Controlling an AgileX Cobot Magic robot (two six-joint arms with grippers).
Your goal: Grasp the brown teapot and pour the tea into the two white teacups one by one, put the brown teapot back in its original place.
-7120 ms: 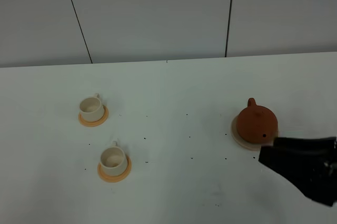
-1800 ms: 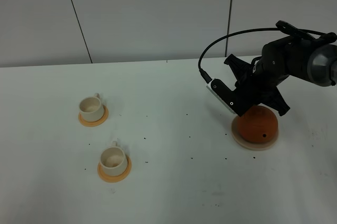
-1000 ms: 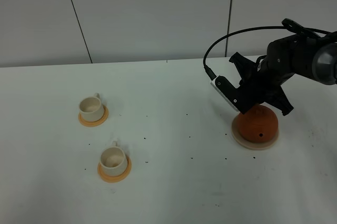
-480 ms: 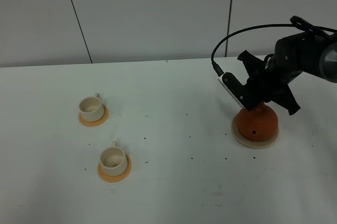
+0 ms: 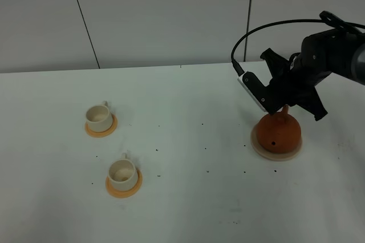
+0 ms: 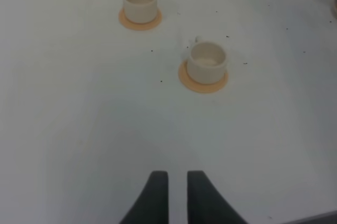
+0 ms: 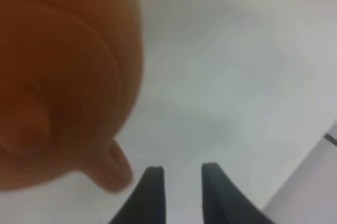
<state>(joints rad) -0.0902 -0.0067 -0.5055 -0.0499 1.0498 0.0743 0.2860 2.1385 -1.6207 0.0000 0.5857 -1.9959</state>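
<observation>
The brown teapot (image 5: 278,133) sits on its beige coaster, the original place (image 5: 276,153), at the right of the table. My right arm (image 5: 291,83) hangs over the pot's far side. In the right wrist view the right gripper (image 7: 181,174) is narrowly open with nothing between its fingers. The teapot (image 7: 63,77) lies close beside it, and a small stub of the pot (image 7: 115,170) is next to one finger. The two white teacups (image 5: 100,117) (image 5: 122,170) stand on orange saucers at the left. The left gripper (image 6: 176,175), jaws slightly apart and empty, hovers short of the cups (image 6: 140,4) (image 6: 207,61).
The white table (image 5: 188,197) carries small dark specks. A grey panelled wall (image 5: 171,15) rises behind its far edge. A black cable (image 5: 256,32) loops up from the right arm.
The right arm has shifted right and away over the last second, uncovering more of the teapot's top. Teapot and cups have not moved.
</observation>
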